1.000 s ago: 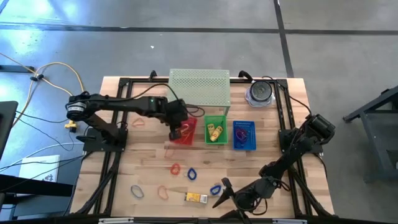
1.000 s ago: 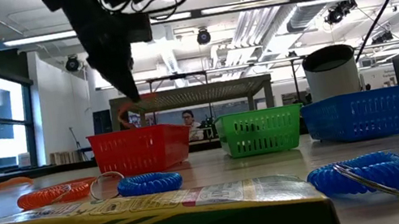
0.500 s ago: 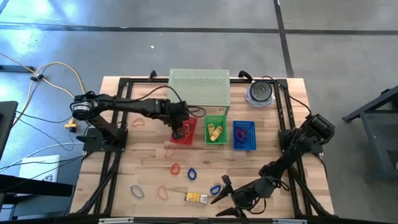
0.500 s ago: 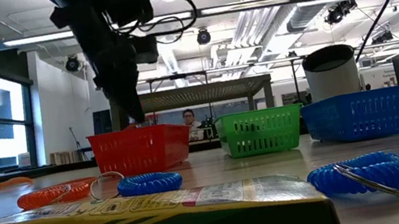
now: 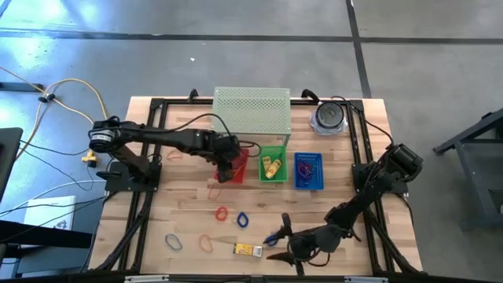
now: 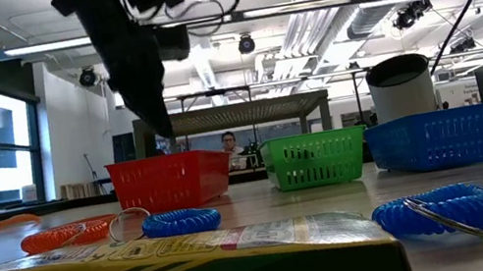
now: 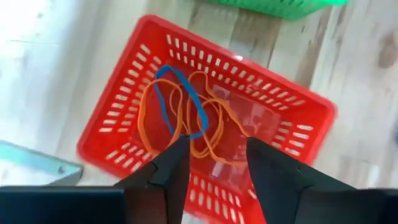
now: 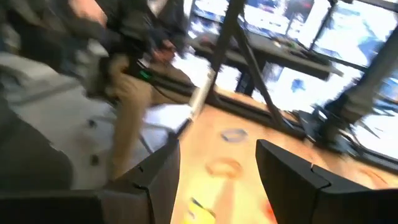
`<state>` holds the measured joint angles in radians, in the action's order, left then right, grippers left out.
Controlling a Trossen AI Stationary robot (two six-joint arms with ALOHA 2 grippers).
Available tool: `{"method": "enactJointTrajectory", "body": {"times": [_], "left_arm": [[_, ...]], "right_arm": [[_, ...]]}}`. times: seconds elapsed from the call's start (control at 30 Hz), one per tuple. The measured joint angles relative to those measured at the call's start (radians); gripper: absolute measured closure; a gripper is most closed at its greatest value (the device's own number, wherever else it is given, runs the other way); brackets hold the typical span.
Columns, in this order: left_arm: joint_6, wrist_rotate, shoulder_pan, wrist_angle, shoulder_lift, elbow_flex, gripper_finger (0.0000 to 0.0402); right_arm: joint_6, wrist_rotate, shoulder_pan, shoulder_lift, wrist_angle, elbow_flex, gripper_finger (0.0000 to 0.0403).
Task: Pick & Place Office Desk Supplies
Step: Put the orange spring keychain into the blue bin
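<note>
My left gripper (image 7: 214,146) hangs open over the red basket (image 7: 118,112), fingers pointing down, tips above the rim (image 6: 166,129). Orange rubber bands (image 7: 211,134) and one blue band (image 7: 165,102) lie on the basket floor. Near the table's front edge my right gripper (image 5: 281,240) stands open, pointing roughly level toward the left. A blue loop (image 5: 272,238) and a yellow box (image 5: 247,250) lie on the table just beyond its fingers. More loops (image 5: 222,213) lie scattered on the front left of the table.
A green basket (image 5: 273,165) with yellow boxes and a blue basket (image 5: 308,170) with bands stand right of the red one. Behind them are a pale green perforated crate (image 5: 252,112) and a round tin (image 5: 328,116). A black frame rail (image 5: 149,149) borders the table.
My left gripper has dipped toward the red basket and risen a little again. The orange band that hung at its fingertips a second ago is no longer there. My right gripper has turned at the wrist by the front edge, moving a little away from it and down.
</note>
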<state>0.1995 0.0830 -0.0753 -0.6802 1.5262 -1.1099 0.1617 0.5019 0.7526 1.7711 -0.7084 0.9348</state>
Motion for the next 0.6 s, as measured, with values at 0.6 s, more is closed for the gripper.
{"method": "enactJointTrajectory", "body": {"times": [0.6], "left_arm": [[0.382,-0.059,0.418,-0.364,-0.125,-0.072,0.0245]], "right_arm": [[-0.15,0.086,-0.075,-0.004,0.63,0.2,0.0204]]}}
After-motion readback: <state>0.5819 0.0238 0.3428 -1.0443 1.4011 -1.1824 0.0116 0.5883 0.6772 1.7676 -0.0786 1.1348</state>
